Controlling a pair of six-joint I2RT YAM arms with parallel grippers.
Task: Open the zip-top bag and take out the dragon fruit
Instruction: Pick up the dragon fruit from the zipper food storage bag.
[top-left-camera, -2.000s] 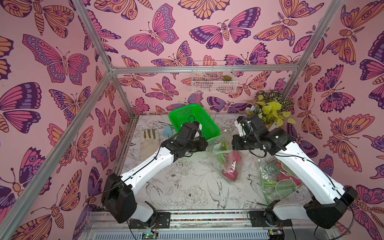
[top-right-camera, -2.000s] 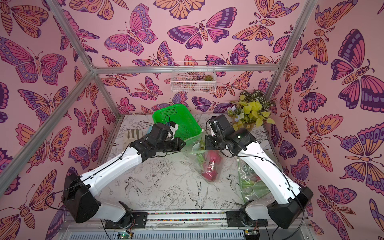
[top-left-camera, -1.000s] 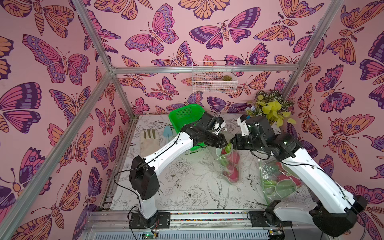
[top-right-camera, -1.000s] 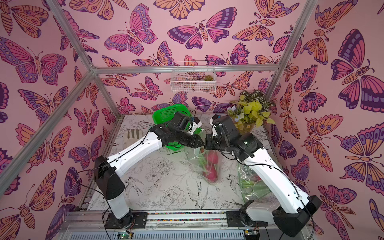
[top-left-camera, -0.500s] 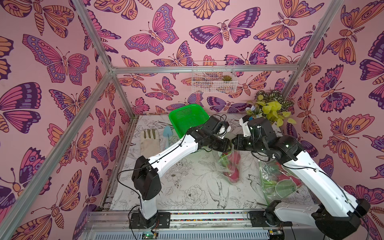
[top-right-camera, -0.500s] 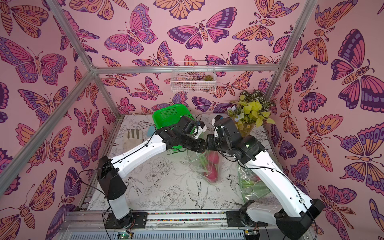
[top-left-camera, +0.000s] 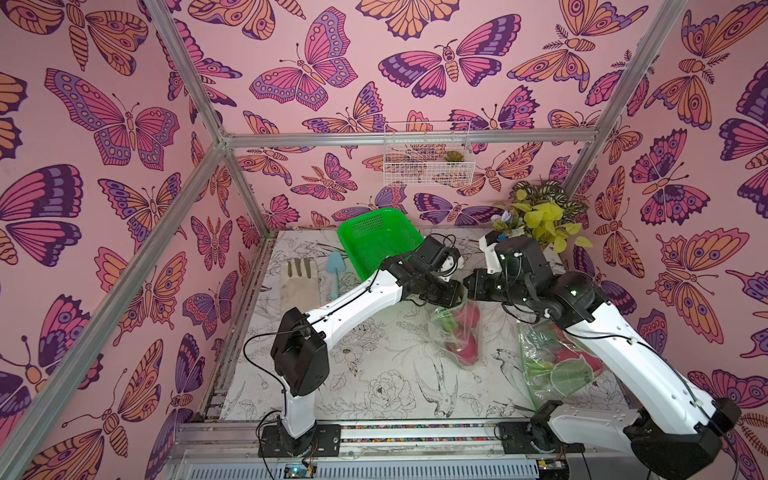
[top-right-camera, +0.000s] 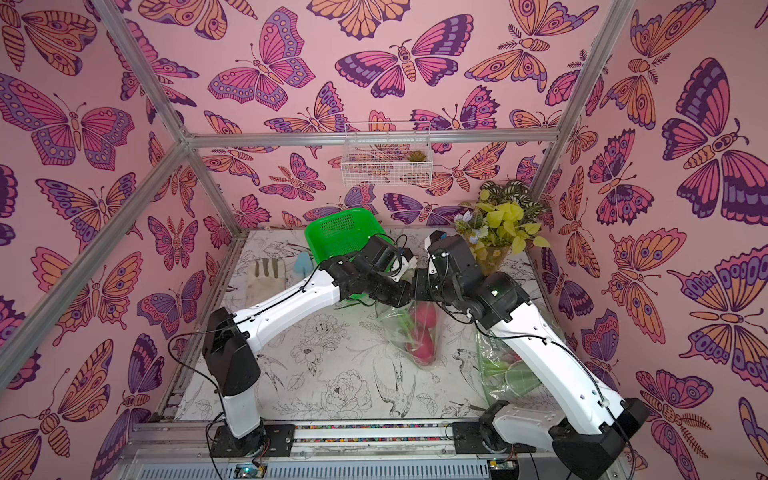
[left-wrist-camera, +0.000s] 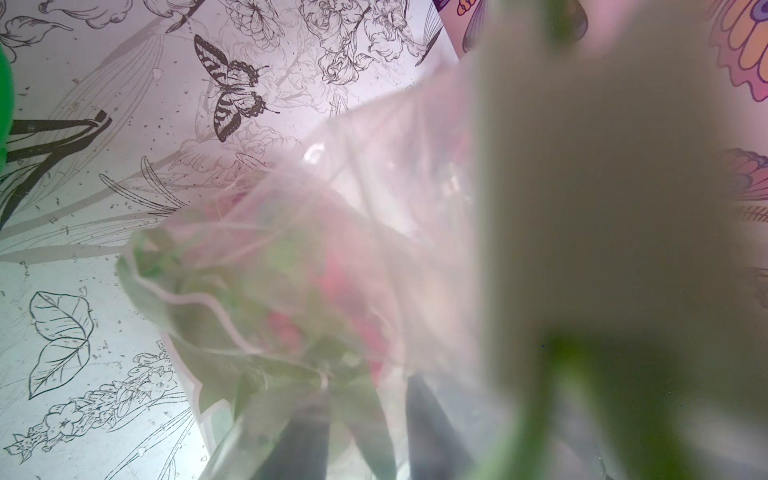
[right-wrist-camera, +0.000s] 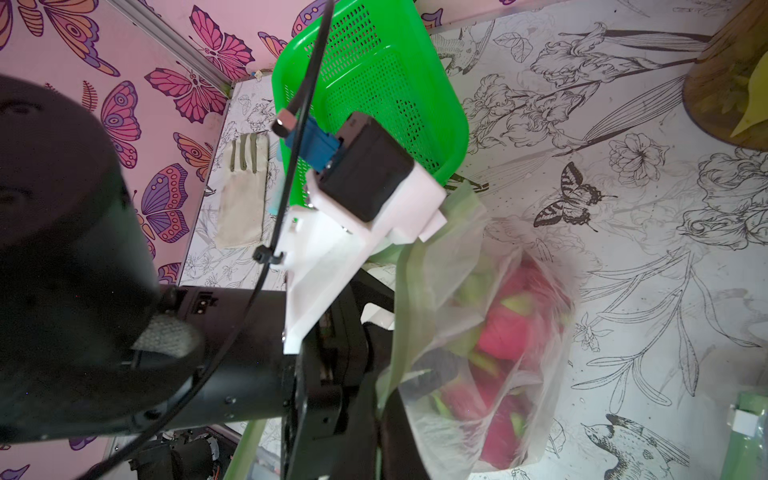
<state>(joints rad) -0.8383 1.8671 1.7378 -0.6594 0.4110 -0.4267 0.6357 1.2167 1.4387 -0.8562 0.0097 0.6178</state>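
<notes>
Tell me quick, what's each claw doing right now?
Left gripper: open, jaws apart at the bag.
Right gripper: shut on the bag's rim.

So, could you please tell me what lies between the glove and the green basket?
A light-blue trowel lies there on the mat, visible in both top views.

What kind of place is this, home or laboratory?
Likely a staged robot test cell, not a home: an aluminium frame boxes it in, butterfly wallpaper covers the walls, a mounting rail runs along the front.
</notes>
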